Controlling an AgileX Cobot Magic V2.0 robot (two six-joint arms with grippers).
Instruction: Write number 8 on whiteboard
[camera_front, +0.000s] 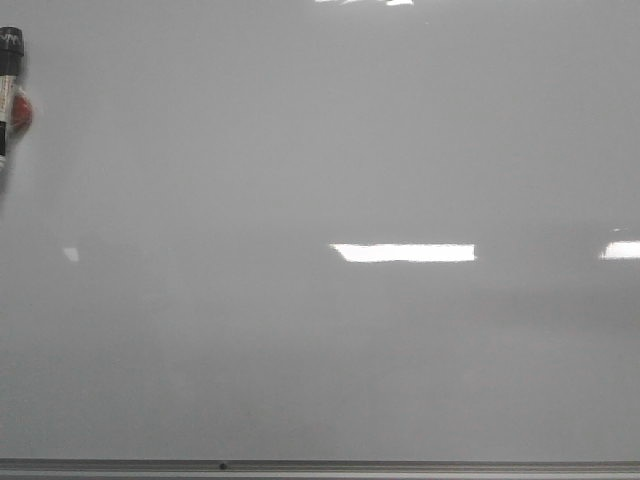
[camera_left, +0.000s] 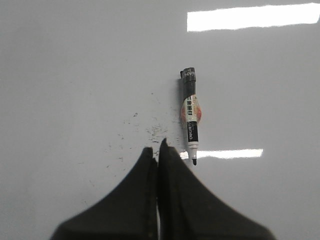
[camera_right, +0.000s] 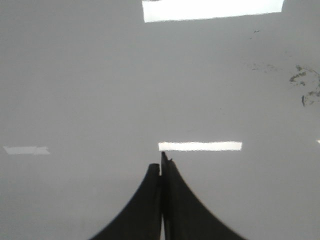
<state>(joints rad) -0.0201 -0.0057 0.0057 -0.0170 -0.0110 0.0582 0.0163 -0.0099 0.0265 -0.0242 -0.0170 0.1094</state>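
1. At the far left edge of the front view, upper part of the frame, the marker lies on the whiteboard; only a slice of it shows there. In my left wrist view it sits just right of centre, tip pointing toward my pincer.
2. My left pincer has its fingers pressed together, holding nothing; the marker lies just beside the fingertips, apart from them.
3. My right pincer is likewise together and empty, over bare board.
4. No number 8 shows anywhere yet; the only marks are faint dark smudges, left of the marker in the left wrist view and at the upper right of the right wrist view.
5. I judge the step in hand to be the pick-up, and the left arm is the nearer one.
6. To do it well I would part the fingers first, line them across the barrel rather than along it, and close on the labelled middle, clear of the uncapped tip.
7. The board is glossy, so the marker may slide or roll if nudged; I would come straight down.
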